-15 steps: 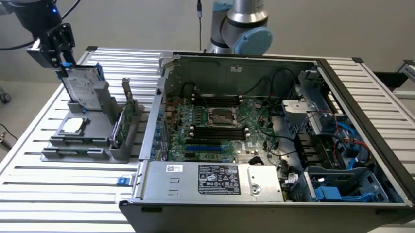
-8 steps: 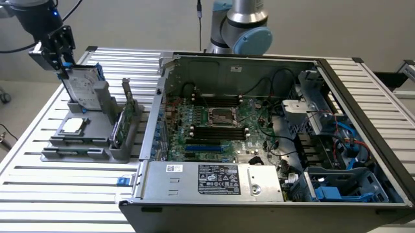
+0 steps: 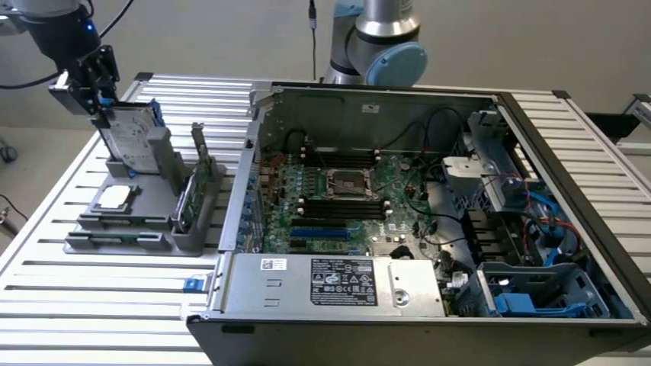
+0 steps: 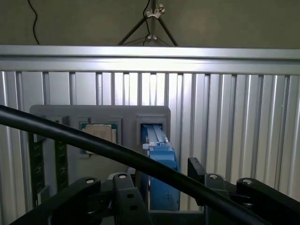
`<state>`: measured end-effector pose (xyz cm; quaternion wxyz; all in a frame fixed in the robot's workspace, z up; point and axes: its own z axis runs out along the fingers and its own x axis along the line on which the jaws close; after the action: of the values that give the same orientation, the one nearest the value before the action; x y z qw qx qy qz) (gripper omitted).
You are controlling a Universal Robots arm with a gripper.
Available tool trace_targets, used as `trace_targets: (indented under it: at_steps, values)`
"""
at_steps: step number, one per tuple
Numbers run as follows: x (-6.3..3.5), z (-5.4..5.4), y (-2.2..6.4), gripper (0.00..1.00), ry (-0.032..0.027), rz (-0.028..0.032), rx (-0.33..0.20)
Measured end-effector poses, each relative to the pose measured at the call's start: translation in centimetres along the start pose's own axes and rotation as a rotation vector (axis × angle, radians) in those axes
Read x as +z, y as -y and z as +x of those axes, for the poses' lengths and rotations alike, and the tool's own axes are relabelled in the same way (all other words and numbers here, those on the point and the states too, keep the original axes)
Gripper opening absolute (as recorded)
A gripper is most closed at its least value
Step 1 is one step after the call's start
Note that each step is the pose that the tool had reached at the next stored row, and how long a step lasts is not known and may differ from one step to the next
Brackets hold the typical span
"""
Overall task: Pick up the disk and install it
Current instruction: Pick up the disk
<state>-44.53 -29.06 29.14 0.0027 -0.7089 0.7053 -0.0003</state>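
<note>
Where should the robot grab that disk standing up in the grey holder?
Probably its top edge, coming straight down from above. The disk stands on edge in the grey holder, so only its upper part is free, and its thin flat sides suit a pinch.

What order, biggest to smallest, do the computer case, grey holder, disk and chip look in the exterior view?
Largest to smallest:
1. case
2. holder
3. disk
4. chip

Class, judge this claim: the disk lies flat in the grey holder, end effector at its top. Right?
No. The disk stands on edge in the grey holder, not flat, as the exterior view shows; the end effector is at its top.
</note>
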Motion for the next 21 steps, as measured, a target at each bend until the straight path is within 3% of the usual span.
trace_targets:
  at_steps: [7, 15, 21]
  values:
    - [0.32, -0.36, -0.06, 0.54, -0.0043, -0.0001, -0.002]
    - [0.71, -0.38, -0.12, 0.54, -0.0256, -0.0003, -0.002]
    - [0.81, -0.38, -0.13, 0.54, -0.0264, -0.0003, -0.002]
